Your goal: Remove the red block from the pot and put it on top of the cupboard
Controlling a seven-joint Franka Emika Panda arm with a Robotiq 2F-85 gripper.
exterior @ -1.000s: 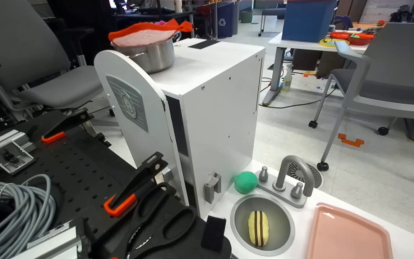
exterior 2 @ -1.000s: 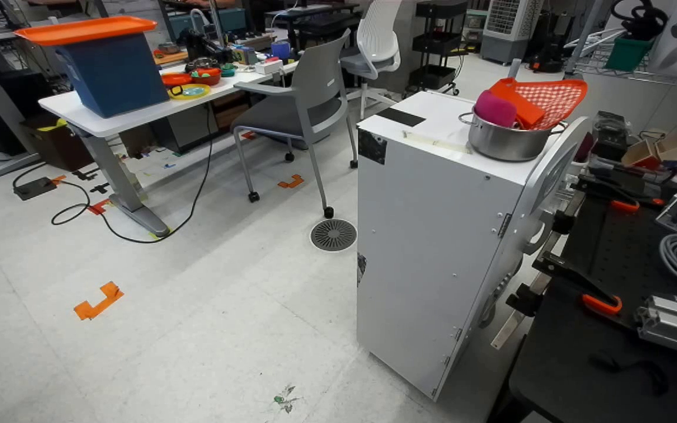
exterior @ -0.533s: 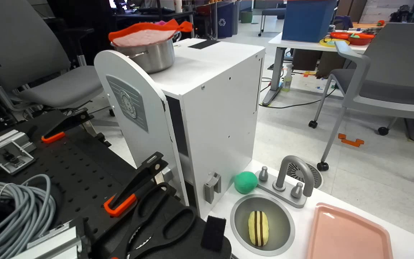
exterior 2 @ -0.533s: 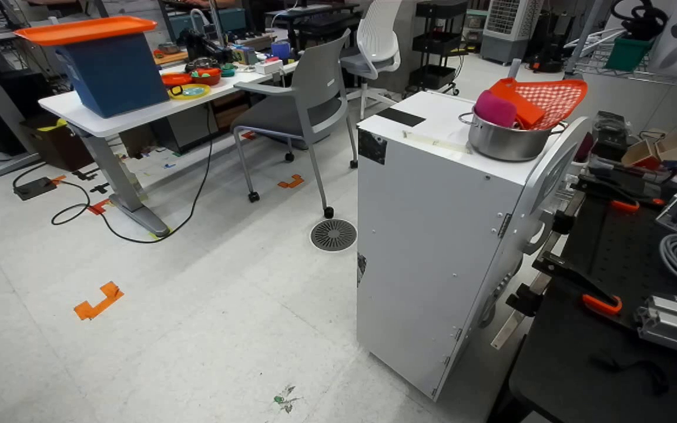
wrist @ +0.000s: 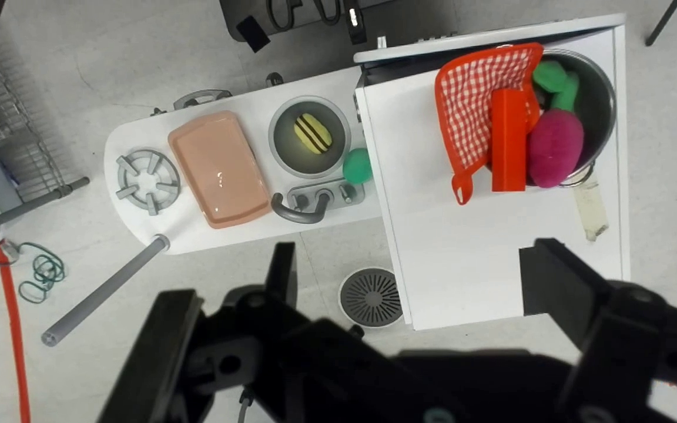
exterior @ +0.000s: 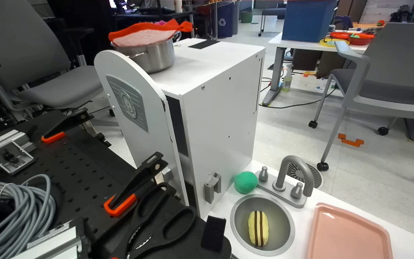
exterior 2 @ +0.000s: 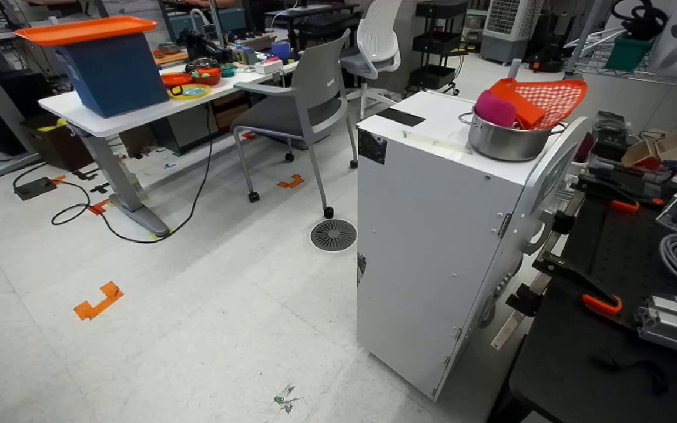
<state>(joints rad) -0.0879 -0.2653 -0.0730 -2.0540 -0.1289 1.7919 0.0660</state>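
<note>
The red block (wrist: 508, 141) leans across the rim of the silver pot (wrist: 609, 117), between a red checked mitt (wrist: 473, 106) and a magenta plush (wrist: 556, 147). A green piece (wrist: 562, 88) is also in the pot. The red block (exterior 2: 525, 110) and pot (exterior 2: 506, 144) show in an exterior view; elsewhere the mitt (exterior: 144, 34) covers the top of the pot (exterior: 158, 57). The pot stands on the white cupboard (wrist: 450, 252). My gripper (wrist: 414, 244) is open and empty in the wrist view, high above the cupboard, apart from the block. It is outside both exterior views.
Beside the cupboard a low white counter holds a grey sink (exterior: 288, 233) with a yellow striped item (exterior: 258, 228), a green ball (exterior: 245, 182), a faucet (exterior: 291, 167) and a pink tray (exterior: 350, 233). A black table (exterior: 70, 172) with clamps and scissors stands at the cupboard's door.
</note>
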